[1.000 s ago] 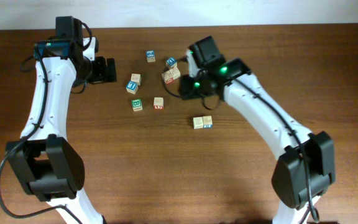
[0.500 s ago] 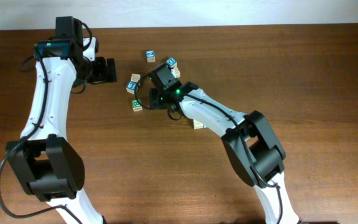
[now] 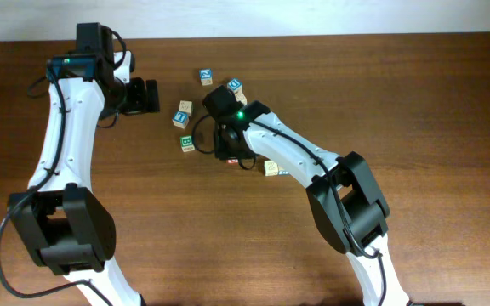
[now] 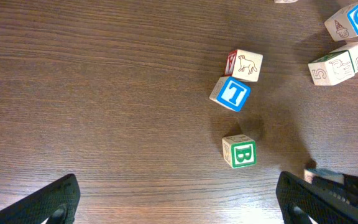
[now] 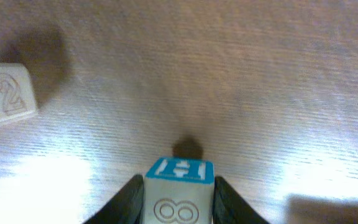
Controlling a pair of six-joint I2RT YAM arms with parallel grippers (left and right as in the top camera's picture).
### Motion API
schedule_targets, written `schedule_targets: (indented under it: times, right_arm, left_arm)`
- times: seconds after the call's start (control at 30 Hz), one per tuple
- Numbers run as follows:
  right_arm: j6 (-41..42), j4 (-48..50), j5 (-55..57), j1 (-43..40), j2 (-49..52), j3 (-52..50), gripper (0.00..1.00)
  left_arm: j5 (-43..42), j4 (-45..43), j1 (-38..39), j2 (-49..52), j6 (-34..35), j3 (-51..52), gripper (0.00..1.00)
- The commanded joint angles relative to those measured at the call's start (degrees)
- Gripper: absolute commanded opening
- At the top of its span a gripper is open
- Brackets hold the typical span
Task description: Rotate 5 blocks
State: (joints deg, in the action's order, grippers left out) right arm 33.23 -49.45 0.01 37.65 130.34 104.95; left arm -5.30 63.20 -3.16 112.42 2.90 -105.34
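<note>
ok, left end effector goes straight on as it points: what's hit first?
Likely the green B block, right of centre ahead of the left end effector; depth unclear, could be the table.

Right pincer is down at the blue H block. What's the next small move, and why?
Probably a slight wrist twist to rotate the H block. The right pincer has a finger flush against each side of it, no gap showing, and the 2 block sits well clear to the side.
</note>
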Motion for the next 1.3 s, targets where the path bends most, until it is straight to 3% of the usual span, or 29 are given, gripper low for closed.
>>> schedule_targets:
  times: [0.0, 0.13, 0.3, 0.4, 0.57, 0.6, 0.67, 0.77, 0.9, 1.03, 1.27]
  right_arm:
    - [0.3, -7.6, 0.1, 0.2, -1.0, 2.1, 0.34]
    - [0.3, -16.7, 0.1, 0.2, -1.0, 2.1, 0.34]
    - [0.3, -14.3, 0.9, 0.2, -0.6, 1.3, 0.35]
    - [0.3, -12.7, 1.4, 0.1, -0.6, 1.4, 0.45]
    - [-0.3, -14.4, 1.6, -0.7, -0.8, 2.5, 0.45]
    - [-3.6, -15.3, -0.6, -0.9, -0.8, 4.2, 0.39]
    - [-11.1, -16.5, -6.0, -0.9, -0.8, 8.7, 0.38]
    - [-13.7, -17.7, -6.5, 0.2, -0.8, 12.4, 0.38]
    - [-14.4, -20.9, -8.6, 3.3, -0.4, 8.1, 0.31]
    - [-14.6, -19.3, -8.4, 5.1, -0.3, 0.8, 0.31]
    - [-19.5, -17.3, -4.8, 5.0, -0.3, 0.6, 0.35]
  left_arm:
    - [0.2, 0.1, 0.0, 0.5, 0.7, -0.9, 0.99]
    - [0.2, 0.1, 0.0, 0.5, 0.7, -0.9, 0.99]
    - [0.2, 0.1, 0.0, 0.5, 0.7, -0.9, 0.99]
    - [0.2, 0.1, 0.0, 0.5, 0.7, -0.9, 0.99]
    - [0.2, 0.1, 0.0, 0.5, 0.7, -0.9, 0.99]
    - [0.2, 0.1, 0.0, 0.5, 0.7, -0.9, 0.99]
    - [0.2, 0.1, 0.0, 0.5, 0.7, -0.9, 0.99]
    - [0.2, 0.1, 0.0, 0.5, 0.7, -0.9, 0.99]
    - [0.2, 0.1, 0.0, 0.5, 0.7, -0.9, 0.99]
    - [0.2, 0.1, 0.0, 0.5, 0.7, -0.9, 0.99]
    - [0.2, 0.1, 0.0, 0.5, 0.7, -0.9, 0.99]
